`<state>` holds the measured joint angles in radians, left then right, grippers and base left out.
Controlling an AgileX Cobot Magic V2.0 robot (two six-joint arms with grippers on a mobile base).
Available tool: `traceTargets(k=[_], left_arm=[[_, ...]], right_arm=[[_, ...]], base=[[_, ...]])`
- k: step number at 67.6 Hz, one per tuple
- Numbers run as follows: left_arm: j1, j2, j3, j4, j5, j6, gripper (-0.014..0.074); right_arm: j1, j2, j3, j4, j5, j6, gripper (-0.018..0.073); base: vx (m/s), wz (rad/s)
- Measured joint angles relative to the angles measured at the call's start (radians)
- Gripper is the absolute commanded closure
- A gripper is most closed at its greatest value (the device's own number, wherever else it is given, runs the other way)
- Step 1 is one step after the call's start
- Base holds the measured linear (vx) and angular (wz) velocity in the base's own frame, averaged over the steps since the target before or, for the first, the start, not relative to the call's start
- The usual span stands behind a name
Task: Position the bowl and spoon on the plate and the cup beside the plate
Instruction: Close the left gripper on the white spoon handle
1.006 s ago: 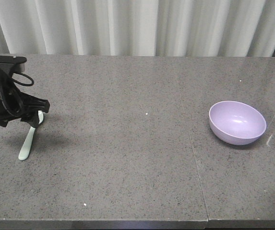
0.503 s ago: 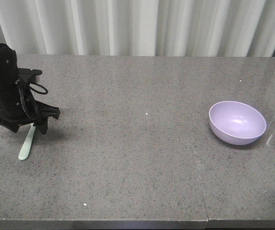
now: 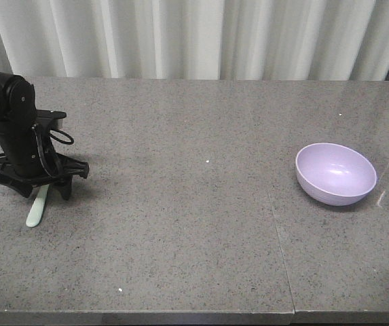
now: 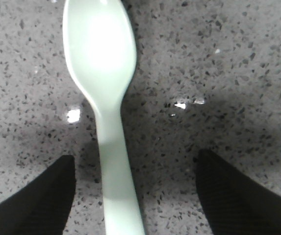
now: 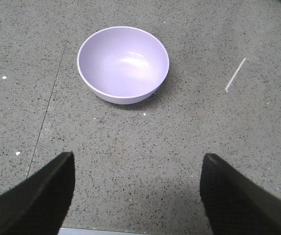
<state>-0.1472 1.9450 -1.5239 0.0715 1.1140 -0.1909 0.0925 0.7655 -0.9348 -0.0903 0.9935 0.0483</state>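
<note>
You are holding both grippers open and empty: left gripper (image 4: 135, 193) straddling the pale mint-green plastic spoon (image 4: 101, 54), right gripper (image 5: 138, 196) facing the round lavender plastic bowl (image 5: 123, 63).

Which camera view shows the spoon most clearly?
The left wrist view: the spoon fills the frame, head and handle sharp, between the open fingers. In the front view it is small, its upper part hidden behind the left gripper. The right wrist view does not show it.

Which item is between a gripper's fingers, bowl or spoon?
The mint-green spoon, lying between the open fingers of the left gripper; the purple bowl sits apart, ahead of the right gripper.
</note>
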Motion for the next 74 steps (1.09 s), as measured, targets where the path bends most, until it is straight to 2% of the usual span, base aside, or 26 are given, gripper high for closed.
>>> traceTargets(k=[22, 23, 48, 74], left_arm=[[0.000, 0.001, 0.000, 0.000, -0.001, -0.001, 0.0094], [0.000, 0.001, 0.000, 0.000, -0.002, -0.001, 0.0133], [0.000, 0.001, 0.000, 0.000, -0.002, -0.001, 0.0376], [0.000, 0.001, 0.000, 0.000, -0.009, -0.001, 0.0559]], right_arm=[[0.000, 0.000, 0.000, 0.000, 0.000, 0.000, 0.0032], [0.000, 0.000, 0.000, 0.000, 0.000, 0.000, 0.0032], [0.000, 0.000, 0.000, 0.000, 0.002, 0.000, 0.0032], [0.000, 0.000, 0.000, 0.000, 0.003, 0.000, 0.0032]], base=[[0.00, 0.00], [0.00, 0.00], [0.00, 0.00], [0.00, 0.00]])
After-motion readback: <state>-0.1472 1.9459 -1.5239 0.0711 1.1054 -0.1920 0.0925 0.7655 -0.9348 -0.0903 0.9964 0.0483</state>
